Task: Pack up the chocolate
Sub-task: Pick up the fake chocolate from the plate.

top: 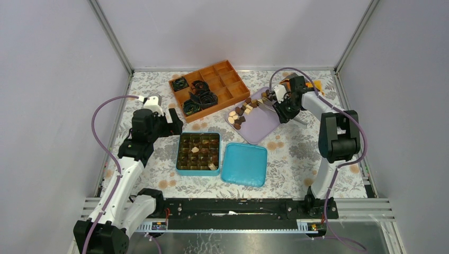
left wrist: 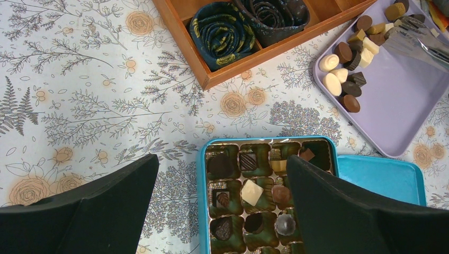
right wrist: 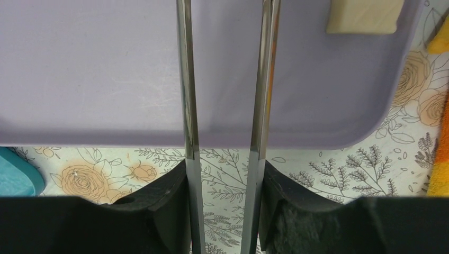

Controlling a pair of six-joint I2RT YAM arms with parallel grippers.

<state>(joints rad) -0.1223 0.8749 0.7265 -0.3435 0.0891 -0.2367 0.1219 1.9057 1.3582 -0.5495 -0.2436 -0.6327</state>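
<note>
Brown and cream chocolate [top: 241,111] clusters on the lilac tray [top: 260,126], some in teal box [top: 178,153].

Rolled ties [left wrist: 222,32] in wooden tray [top: 226,79]

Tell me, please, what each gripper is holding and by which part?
The right gripper pinches metal tongs across their two arms; the left gripper is open and empty.

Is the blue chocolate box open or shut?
Open. The blue box has its lid lying beside it, and chocolate pieces show in its compartments.
</note>
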